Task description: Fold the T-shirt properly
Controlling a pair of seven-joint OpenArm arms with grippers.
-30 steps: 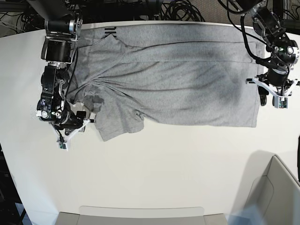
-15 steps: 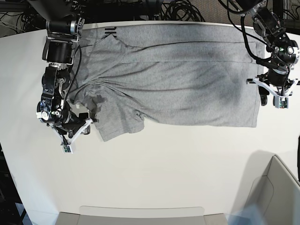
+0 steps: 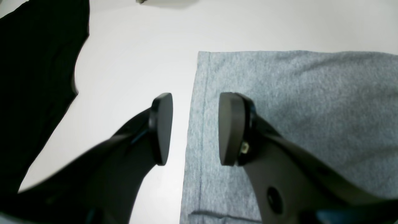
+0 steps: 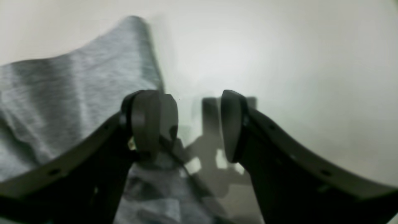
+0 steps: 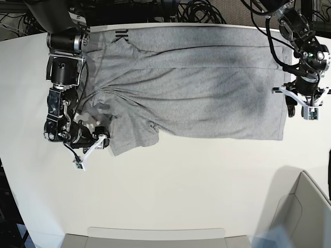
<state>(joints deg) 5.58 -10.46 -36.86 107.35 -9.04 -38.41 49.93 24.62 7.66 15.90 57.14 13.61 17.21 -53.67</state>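
- Left wrist view: our left gripper (image 3: 194, 129) hangs with jaws spread astride the hem of the T-shirt (image 3: 289, 109), holding nothing. If we close too shallow, the hem could slip free.
- Right wrist view: our right gripper (image 4: 199, 126) is spread and empty beside the T-shirt's sleeve edge; closing here may catch only the table (image 4: 279, 56).
- Base view: the T-shirt (image 5: 196, 88) lies rumpled near the right gripper, so we risk folding creases in.
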